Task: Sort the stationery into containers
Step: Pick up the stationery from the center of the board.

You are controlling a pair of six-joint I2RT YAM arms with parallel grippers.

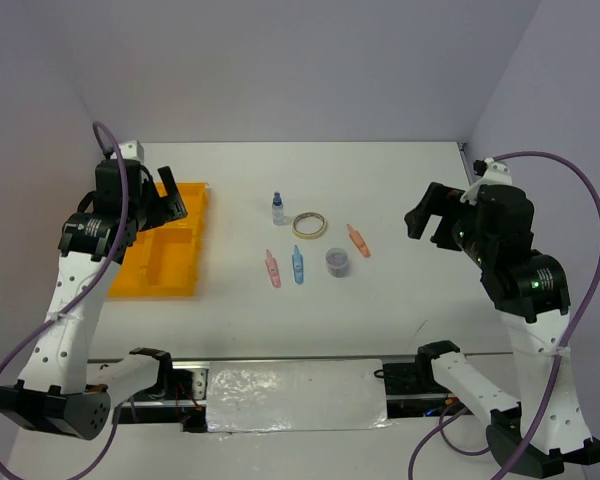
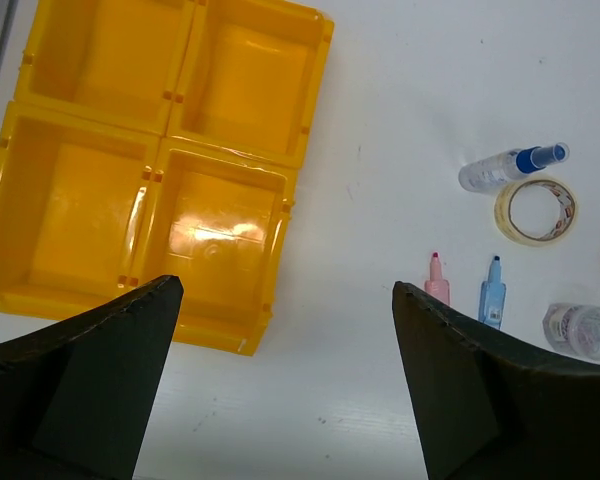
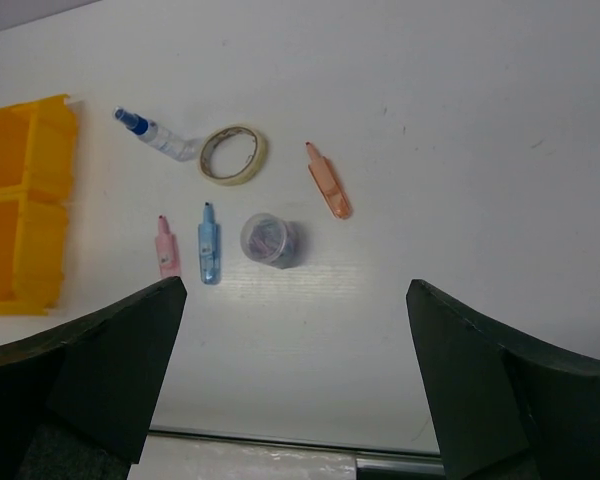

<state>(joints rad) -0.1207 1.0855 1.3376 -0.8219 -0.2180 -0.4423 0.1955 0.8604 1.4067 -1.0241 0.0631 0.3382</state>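
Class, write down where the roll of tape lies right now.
In the top view the roll of tape lies flat near the middle of the table, just right of the small bottle and left of the orange clip.

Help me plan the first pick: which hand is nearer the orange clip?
Right. The right hand hovers right of the orange clip; the left hand is far left, above the yellow tray.

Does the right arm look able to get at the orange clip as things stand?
Probably yes. The orange clip lies clear of the jar and tape ring, and nothing stands between it and the open right gripper.
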